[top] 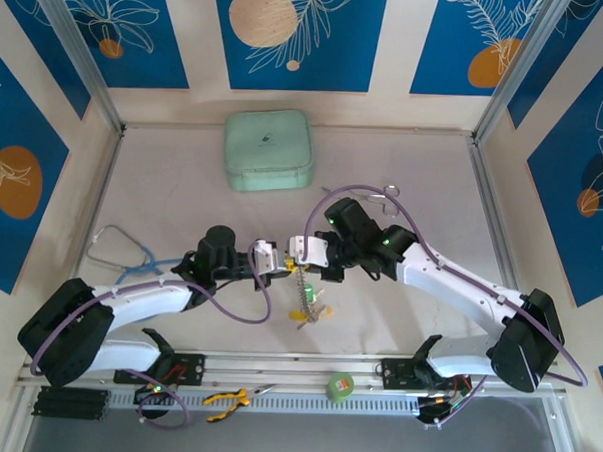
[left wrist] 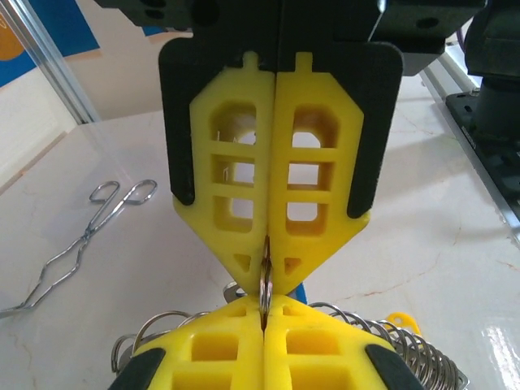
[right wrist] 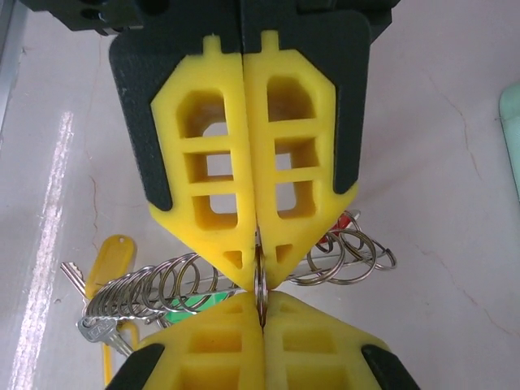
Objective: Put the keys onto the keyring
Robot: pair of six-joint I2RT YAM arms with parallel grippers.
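The keyring [right wrist: 261, 290] is held up over the middle of the table [top: 183, 181]. It shows edge-on as a thin silvery line between two sets of yellow fingers, which hide most of its hoop. The right gripper [right wrist: 260, 275] is clenched on it from one side and the left gripper [left wrist: 266, 280] from the other. They meet tip to tip, each pair of fingers pressed together with only the wire between. The keys [top: 306, 304] lie on the table below that meeting point.

In the right wrist view a row of small split rings [right wrist: 154, 284] runs behind the fingers, with a yellow tag [right wrist: 110, 260] and a silver key at its left end. Green and red bits peep out, too covered to make out.

Forceps [left wrist: 81, 236] lie apart on the table. A mint case [top: 269, 151] sits at the far side, and a green tape roll [top: 342, 386] sits on the near rail.
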